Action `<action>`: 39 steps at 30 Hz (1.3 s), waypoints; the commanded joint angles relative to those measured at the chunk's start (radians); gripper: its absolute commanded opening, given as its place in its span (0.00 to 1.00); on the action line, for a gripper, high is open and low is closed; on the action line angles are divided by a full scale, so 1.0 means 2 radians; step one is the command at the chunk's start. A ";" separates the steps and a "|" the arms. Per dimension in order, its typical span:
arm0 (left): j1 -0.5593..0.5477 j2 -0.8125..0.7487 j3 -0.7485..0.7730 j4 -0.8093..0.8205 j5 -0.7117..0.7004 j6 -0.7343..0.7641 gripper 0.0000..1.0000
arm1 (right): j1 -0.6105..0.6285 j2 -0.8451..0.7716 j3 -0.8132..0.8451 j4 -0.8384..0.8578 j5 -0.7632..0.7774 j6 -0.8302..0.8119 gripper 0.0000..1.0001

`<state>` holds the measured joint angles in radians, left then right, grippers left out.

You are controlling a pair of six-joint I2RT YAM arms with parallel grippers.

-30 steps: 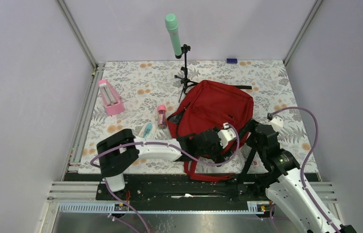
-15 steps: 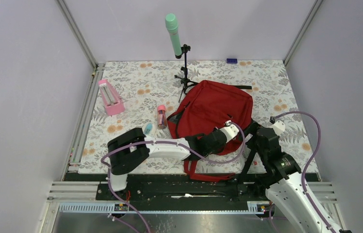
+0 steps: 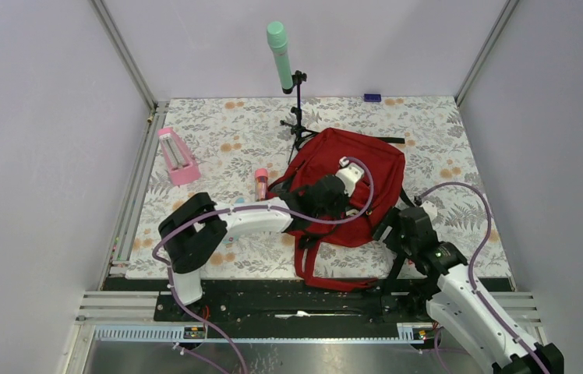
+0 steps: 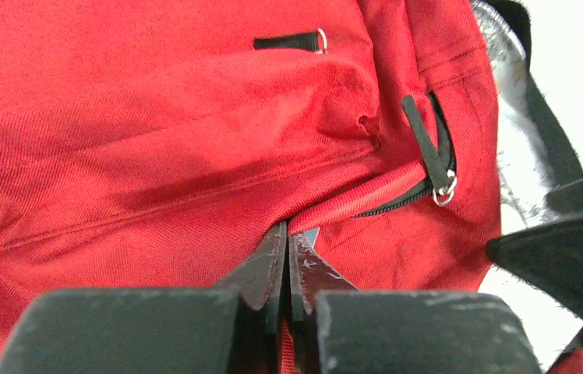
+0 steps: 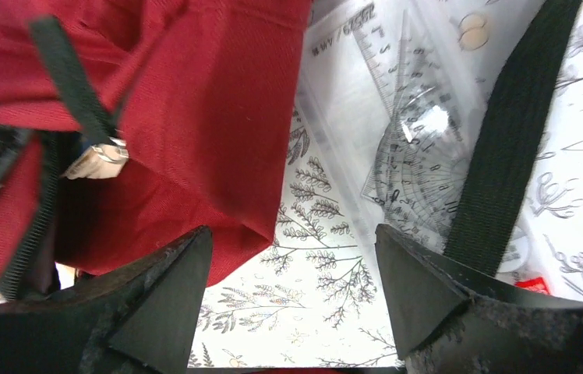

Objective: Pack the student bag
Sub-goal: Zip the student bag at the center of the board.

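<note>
The student bag (image 3: 374, 167) lies flat on the flowered table (image 3: 218, 132), about in the middle of it, and both arms work at its near part.

The left gripper (image 4: 286, 253) is over the front of the bag, with its two fingers pressed together. They seem to pinch the red cloth lip just beside the zip opening, and a thin line of red shows between them. I think it holds this edge to lift it, so the pocket mouth stays open for packing. The zip pull (image 4: 444, 192) hangs at the far end of the same opening, a little to the side of the fingertips, and the zip there looks partly undone.

The right gripper (image 5: 292, 292) hovers at the near right corner of the bag with its fingers wide apart and nothing between them. Just beside that corner lies a clear geometry set (image 5: 405, 132), and a black strap (image 5: 507, 132) from the bag crosses over it. Probably this gripper is placed there to take the set, but the strap may get in the way.

A pink tube (image 3: 260, 185) waits just left of the bag, not packed yet.
</note>
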<state>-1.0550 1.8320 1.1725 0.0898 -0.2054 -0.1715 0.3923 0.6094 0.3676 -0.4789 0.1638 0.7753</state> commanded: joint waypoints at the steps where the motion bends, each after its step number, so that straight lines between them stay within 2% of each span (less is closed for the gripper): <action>1: 0.028 -0.022 0.027 0.039 0.071 -0.039 0.00 | 0.003 0.031 -0.023 0.084 -0.041 0.026 0.83; 3: 0.032 -0.026 0.023 0.043 0.080 -0.041 0.00 | 0.003 0.059 -0.024 0.123 -0.043 0.026 0.83; 6: 0.038 -0.033 0.017 0.048 0.080 -0.039 0.00 | 0.002 0.104 -0.021 0.177 -0.030 0.013 0.77; 7: 0.040 -0.036 0.016 0.049 0.080 -0.037 0.00 | 0.002 0.120 -0.012 0.184 -0.022 0.005 0.72; 11: 0.055 -0.042 0.024 0.042 0.076 -0.021 0.00 | 0.002 0.149 0.048 0.151 -0.018 -0.041 0.27; 12: 0.060 -0.043 0.029 0.038 0.072 -0.011 0.00 | 0.003 0.142 0.059 0.140 -0.023 -0.052 0.19; 14: 0.073 -0.046 0.042 0.029 0.062 0.005 0.00 | 0.002 0.114 0.077 0.116 -0.028 -0.074 0.12; 17: 0.097 -0.050 0.059 0.019 0.058 0.028 0.00 | 0.003 0.051 0.092 0.059 -0.005 -0.097 0.07; 18: 0.105 -0.052 0.062 0.018 0.061 0.037 0.00 | 0.002 0.028 0.091 0.044 0.010 -0.100 0.07; 19: 0.111 -0.053 0.065 0.018 0.071 0.049 0.00 | 0.003 0.008 0.089 0.028 0.025 -0.101 0.12; 21: 0.123 -0.050 0.071 0.019 0.125 0.067 0.00 | 0.002 -0.022 0.083 -0.003 0.052 -0.098 0.46; 22: 0.126 -0.046 0.077 0.017 0.157 0.075 0.00 | 0.002 -0.027 0.081 -0.014 0.060 -0.097 0.58; 25: 0.126 -0.031 0.099 -0.007 0.212 0.082 0.00 | 0.002 -0.031 0.084 -0.025 0.044 -0.113 0.73; 30: 0.126 -0.020 0.104 -0.006 0.249 0.067 0.00 | 0.003 -0.023 0.090 0.046 -0.091 -0.184 0.77; 32: 0.127 -0.018 0.108 -0.009 0.255 0.066 0.02 | 0.015 -0.001 0.103 0.055 -0.115 -0.200 0.77; 34: 0.129 -0.015 0.113 -0.015 0.272 0.066 0.03 | 0.049 0.016 0.111 0.066 -0.096 -0.215 0.76; 37: 0.132 -0.006 0.122 -0.024 0.303 0.060 0.07 | 0.113 0.041 0.127 0.070 0.019 -0.210 0.75; 39: 0.132 -0.001 0.121 -0.022 0.317 0.057 0.07 | 0.123 0.055 0.138 0.060 0.102 -0.179 0.76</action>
<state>-0.8009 1.8175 1.3560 0.0120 0.3260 -0.0528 0.5743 0.6823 0.5709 -0.3916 0.1020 0.3996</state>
